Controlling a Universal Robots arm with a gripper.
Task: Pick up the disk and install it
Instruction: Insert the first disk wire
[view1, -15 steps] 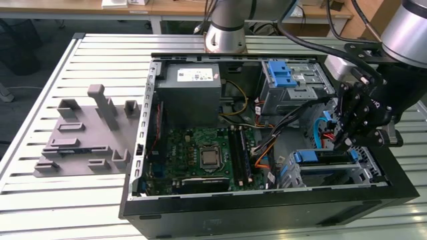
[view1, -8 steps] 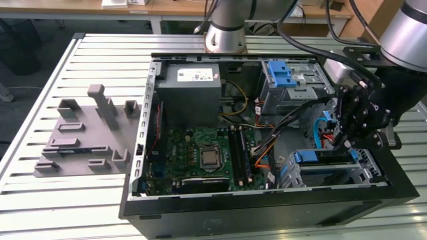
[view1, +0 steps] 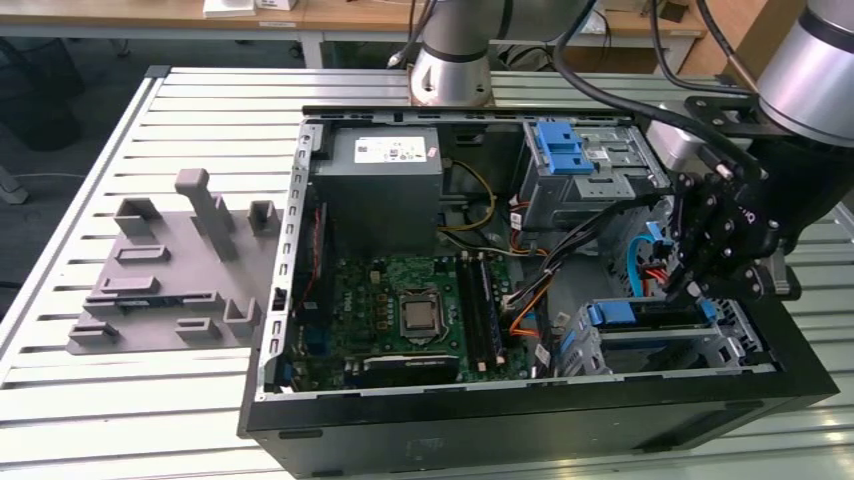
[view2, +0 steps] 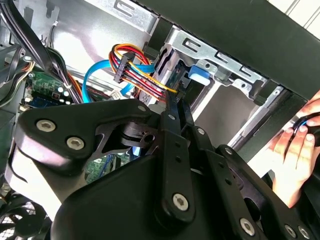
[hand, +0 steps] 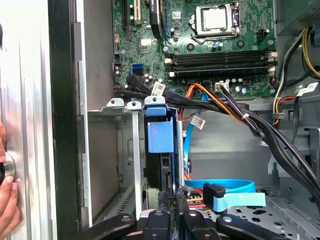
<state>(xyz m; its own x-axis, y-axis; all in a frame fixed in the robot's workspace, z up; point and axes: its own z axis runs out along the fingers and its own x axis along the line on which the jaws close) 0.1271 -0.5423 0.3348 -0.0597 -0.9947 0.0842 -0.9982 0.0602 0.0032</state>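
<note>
Exterior view: the gripper hung over the drive cage at about 4 o'clock in the case. First wrist view: the disk sat edge-on in that cage, fingers closed on its end. I'd push straight and avoid the cables.

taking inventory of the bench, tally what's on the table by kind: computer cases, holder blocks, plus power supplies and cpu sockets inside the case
open computer case: 1
grey holder block: 1
power supply: 1
cpu socket: 1
total: 4
</note>
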